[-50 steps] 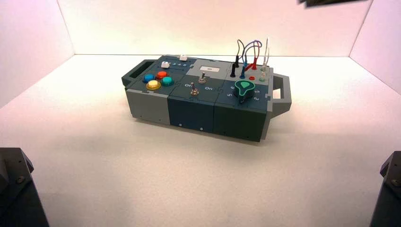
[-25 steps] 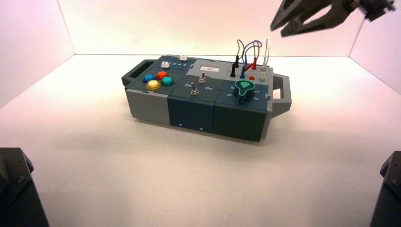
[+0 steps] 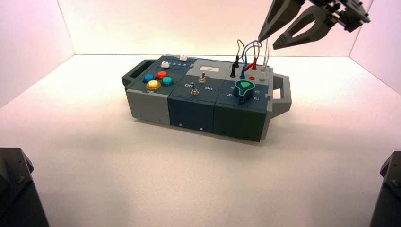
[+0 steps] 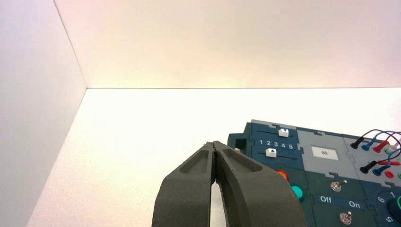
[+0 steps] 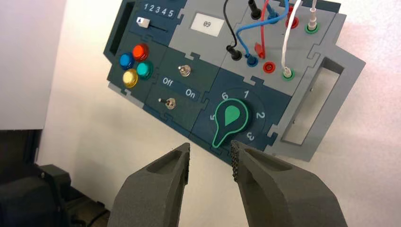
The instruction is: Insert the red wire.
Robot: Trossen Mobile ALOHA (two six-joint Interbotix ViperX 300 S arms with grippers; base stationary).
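Right claw point(image 3: 268, 41): released, now lower and nearer above the box's point(image 3: 203, 101) wire corner than half a second ago; red wire point(image 5: 259, 48) plug loose beside its red socket point(image 5: 269, 66); left claw point(image 4: 215, 147) clenched, parked.

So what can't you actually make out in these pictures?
- Right end effector: in the high view its arm is cut off by the top edge.
- Red wire: the right wrist view shows its loose plug lying beside the empty red socket; the wire's upper run leaves the frame.
- Left end effector: its body is cut off by the left wrist view's lower edge.
- Green knob: mostly cut off at that view's corner.
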